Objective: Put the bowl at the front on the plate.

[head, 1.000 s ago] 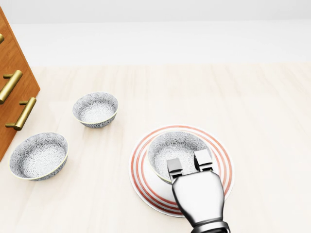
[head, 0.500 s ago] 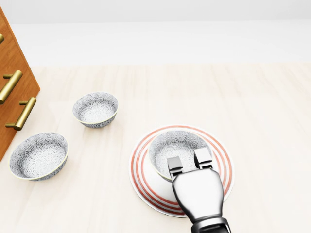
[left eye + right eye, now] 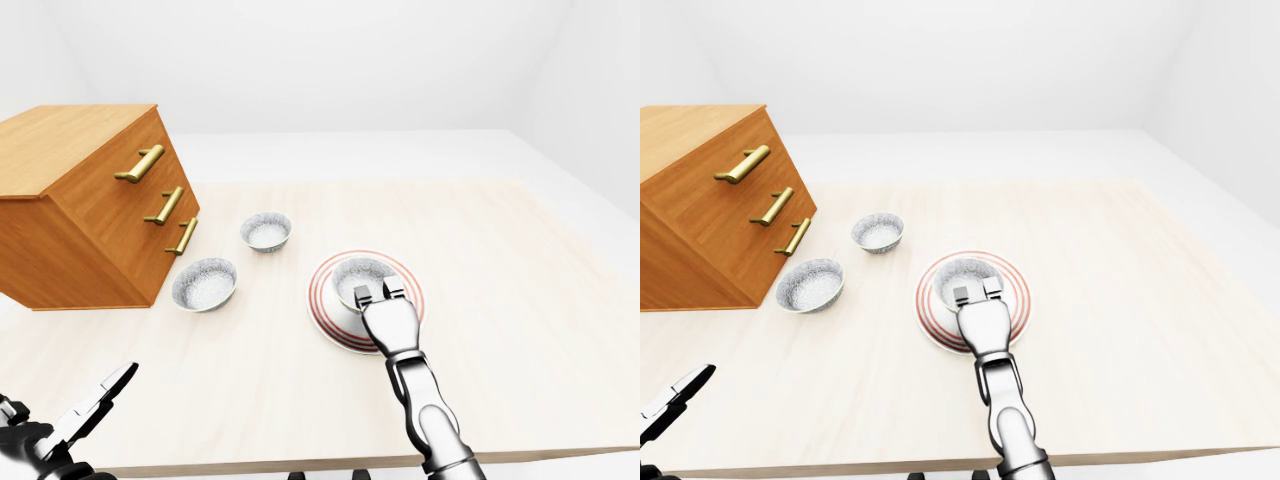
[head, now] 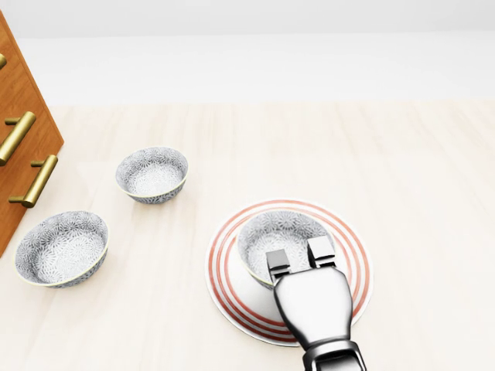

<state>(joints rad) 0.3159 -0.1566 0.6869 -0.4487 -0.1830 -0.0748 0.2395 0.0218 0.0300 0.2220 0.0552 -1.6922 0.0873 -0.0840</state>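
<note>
Since a second ago almost nothing has been displaced: in the head view the right hand (image 4: 313,305) has been drawn slightly away from the near edge, so that more of its wrist is exposed, while the bowl and plate are seen where they were.

The patterned grey bowl (image 4: 282,232) is shown standing upright on the red-ringed plate (image 4: 352,263), set toward the plate's far side, with the rings visible all round its left, far and right. The plate is laid flat on the pale wooden table (image 4: 418,193). Two of the right hand's fingers (image 4: 321,251) are hooked over the bowl's near rim, their tips inside it; the thumb is hidden beneath the chrome palm, so whether the rim is actually pinched cannot be told. Apart from those fingertips, only the bowl's patterned lining is seen within it.

Two matching bowls are placed well apart from the plate, on the left: the far bowl (image 4: 152,174) and the near bowl (image 4: 62,247), each upright and showing only its lining. Just beside them to the left, a wooden drawer chest (image 3: 90,200) is seen with its three drawers shut and its brass handles (image 3: 140,163) facing the bowls.

At the near left corner of the left-eye view the left hand (image 3: 60,430) is held off the table's edge, its fingers spread apart and nothing gripped.
</note>
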